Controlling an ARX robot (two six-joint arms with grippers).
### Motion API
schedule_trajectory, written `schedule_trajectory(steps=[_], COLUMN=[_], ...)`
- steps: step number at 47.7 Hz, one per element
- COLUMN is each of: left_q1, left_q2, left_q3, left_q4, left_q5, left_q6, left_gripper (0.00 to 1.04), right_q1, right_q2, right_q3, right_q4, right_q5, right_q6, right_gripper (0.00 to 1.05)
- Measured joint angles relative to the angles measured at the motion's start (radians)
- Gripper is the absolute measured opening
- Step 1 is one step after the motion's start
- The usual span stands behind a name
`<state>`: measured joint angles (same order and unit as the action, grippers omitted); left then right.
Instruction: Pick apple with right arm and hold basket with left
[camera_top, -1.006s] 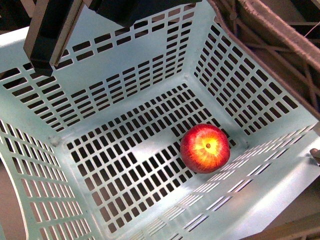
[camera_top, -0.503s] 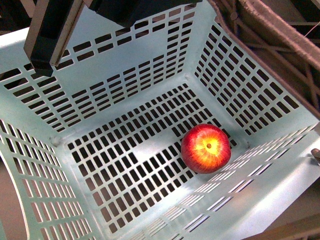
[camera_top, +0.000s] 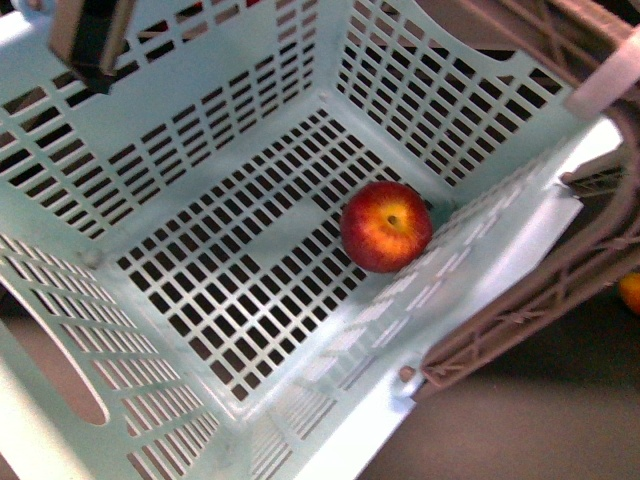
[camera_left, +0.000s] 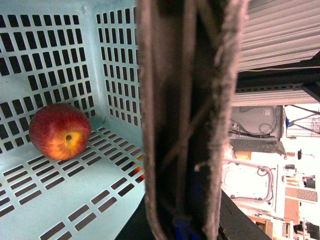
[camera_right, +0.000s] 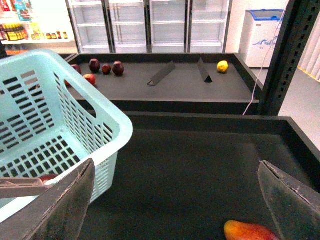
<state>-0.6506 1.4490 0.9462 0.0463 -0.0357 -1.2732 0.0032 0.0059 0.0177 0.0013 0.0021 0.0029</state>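
Dark shelf (camera_right: 190, 165) below: left gripper (camera_left: 190, 110) clamps basket (camera_right: 102, 117) holding apple (camera_top: 386, 226); right gripper (camera_right: 175, 200) gapes empty.

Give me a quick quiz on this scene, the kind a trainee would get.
1. True or false: the apple lies inside the basket.
2. The right gripper has its fingers: A) closed on the apple; B) open with nothing between them; C) clamped on the basket.
3. Fill in: the basket is held by the ____ gripper.

Key: 1 true; 2 B; 3 left, since the left gripper is at the basket's wall.
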Motion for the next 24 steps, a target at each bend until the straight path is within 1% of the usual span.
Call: schedule_trajectory(steps=[4, 11, 19, 24], left_q1=[0.029, 0.108, 0.242, 0.308], left_q2=[0.012, 0.018, 0.018, 0.018], left_q3=[0.0, -0.001, -0.055, -0.099], left_q4=[0.01, 0.025, 0.069, 0.091], left_q5=[0.014, 0.003, -0.043, -0.062], left_q6=[-0.037, -0.079, -0.14, -0.175], left_gripper=[0.07, 0.07, 0.07, 0.07], right_q1=[0.0, 0.0, 0.0, 0.0], right_q2=[0.0, 0.0, 0.0, 0.0], right_q3=[0.0, 0.0, 0.0, 0.0], right_q4=[0.0, 0.0, 0.0, 0.0], right_q5=[0.0, 0.0, 0.0, 0.0], right_q6=[0.0, 0.0, 0.0, 0.0], right_gripper=[0.96, 0.96, 0.96, 0.96])
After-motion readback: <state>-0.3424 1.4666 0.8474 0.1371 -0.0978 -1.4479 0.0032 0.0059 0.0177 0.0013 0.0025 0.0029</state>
